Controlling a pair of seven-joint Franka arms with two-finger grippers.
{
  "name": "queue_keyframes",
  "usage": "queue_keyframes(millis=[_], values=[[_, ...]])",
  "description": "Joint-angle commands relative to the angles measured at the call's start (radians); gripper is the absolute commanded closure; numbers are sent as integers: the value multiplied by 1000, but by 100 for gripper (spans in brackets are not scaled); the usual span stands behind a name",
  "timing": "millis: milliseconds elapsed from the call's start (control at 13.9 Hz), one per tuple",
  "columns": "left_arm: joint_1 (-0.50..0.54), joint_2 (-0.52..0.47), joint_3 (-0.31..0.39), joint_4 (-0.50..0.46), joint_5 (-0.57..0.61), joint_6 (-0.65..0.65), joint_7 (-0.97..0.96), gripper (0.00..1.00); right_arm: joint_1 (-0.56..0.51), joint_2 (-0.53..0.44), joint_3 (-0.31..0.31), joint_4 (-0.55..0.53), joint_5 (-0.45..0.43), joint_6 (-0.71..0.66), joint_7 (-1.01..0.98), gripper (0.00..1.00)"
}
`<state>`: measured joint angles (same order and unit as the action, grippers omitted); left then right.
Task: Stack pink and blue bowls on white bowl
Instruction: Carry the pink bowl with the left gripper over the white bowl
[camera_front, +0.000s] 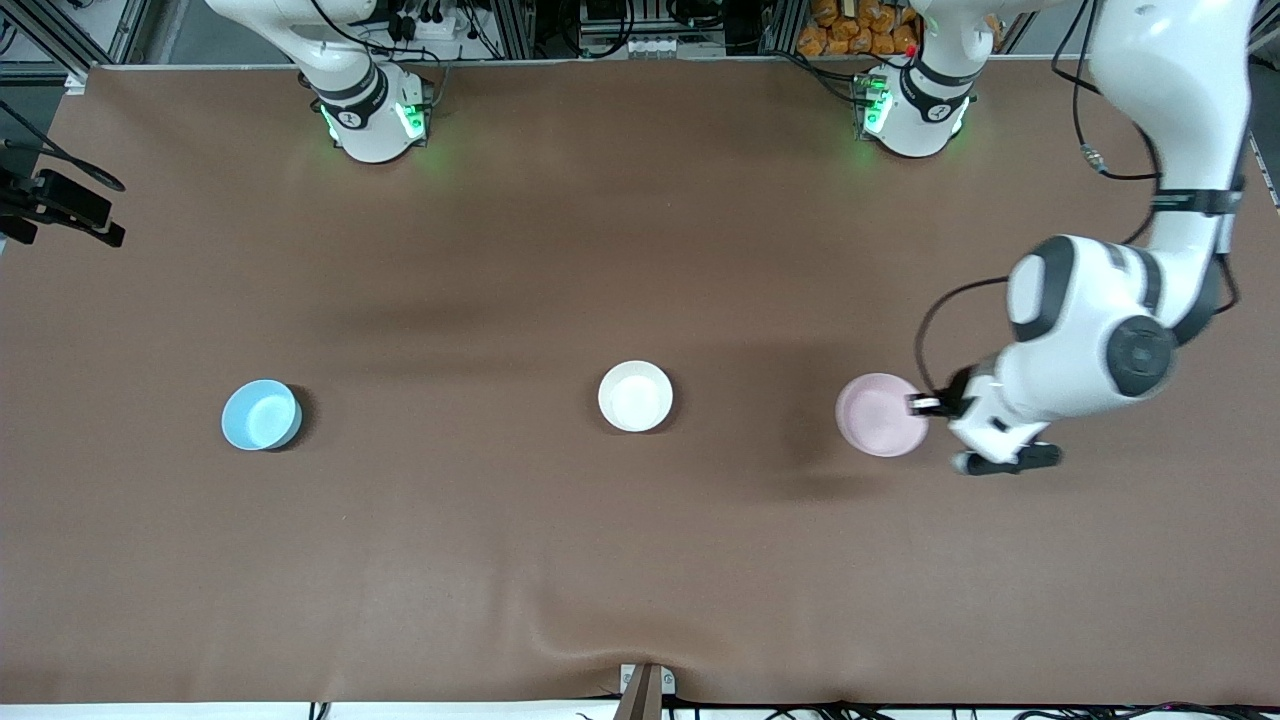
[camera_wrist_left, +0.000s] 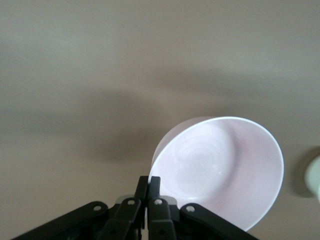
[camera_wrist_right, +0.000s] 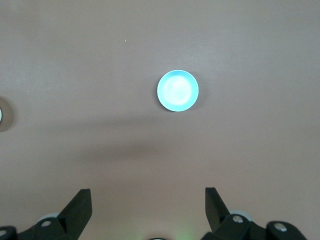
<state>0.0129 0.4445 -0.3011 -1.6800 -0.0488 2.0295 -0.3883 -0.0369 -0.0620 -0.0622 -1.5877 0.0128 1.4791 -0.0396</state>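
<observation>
The pale pink bowl (camera_front: 880, 414) hangs tilted a little above the table toward the left arm's end, its shadow cast beside it. My left gripper (camera_front: 926, 405) is shut on its rim; in the left wrist view the fingers (camera_wrist_left: 149, 179) pinch the rim of the pink bowl (camera_wrist_left: 220, 170). The white bowl (camera_front: 635, 396) sits upright mid-table. The light blue bowl (camera_front: 261, 414) rests toward the right arm's end. My right gripper (camera_wrist_right: 148, 192) is open and empty, high over the table, with the blue bowl (camera_wrist_right: 177, 90) far below it.
Brown table cloth (camera_front: 640, 560) covers the whole surface, with a wrinkle near the front edge. Both arm bases (camera_front: 372, 115) stand along the back edge. My black right gripper shows at the table's side edge in the front view.
</observation>
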Motion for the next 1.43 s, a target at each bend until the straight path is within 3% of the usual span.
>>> queue_keyframes(millis=[0,430,861,1291,1363], values=[[-111,51,2,97,-17,-23,-115,100,0,2,1,11,-1,-10,18,0],[-286,210,5,264,-66,18,-291,100,2,8,1,11,-1,-11,18,0],[-416,292,10,266,-66,231,-374,100,49,51,1,18,-1,24,6,0],[-432,303,11,255,-56,247,-389,100,61,99,1,32,-16,24,3,0],[-430,301,11,246,-56,247,-389,100,61,143,-1,37,-27,23,3,0]])
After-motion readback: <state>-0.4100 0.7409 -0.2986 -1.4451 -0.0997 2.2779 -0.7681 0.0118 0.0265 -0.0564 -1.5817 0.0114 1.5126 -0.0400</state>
